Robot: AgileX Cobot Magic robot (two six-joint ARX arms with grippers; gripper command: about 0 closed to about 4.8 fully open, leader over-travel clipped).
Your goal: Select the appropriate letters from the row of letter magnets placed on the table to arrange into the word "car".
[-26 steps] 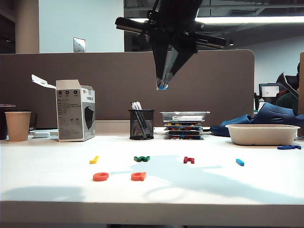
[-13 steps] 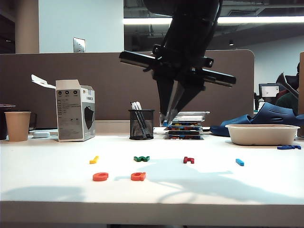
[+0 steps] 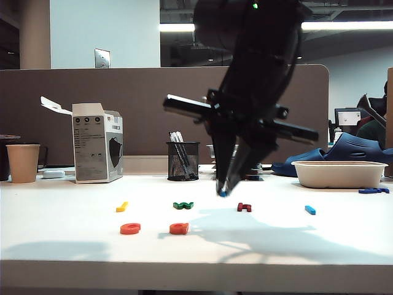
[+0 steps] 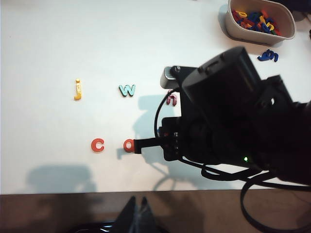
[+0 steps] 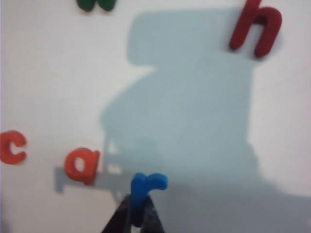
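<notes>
The blue "r", pinched in the closed right end effector, has dropped from high up to just above the bench, beside the orange "a". Only setting it down remains. The left end effector hangs closed and empty.

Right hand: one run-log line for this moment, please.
right hand: shut on blue r | above table, near orange a | left hand: idle

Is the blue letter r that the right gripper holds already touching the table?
Apart. In the exterior view, the right gripper holds the blue r a little above the table. The left gripper stays away.
</notes>
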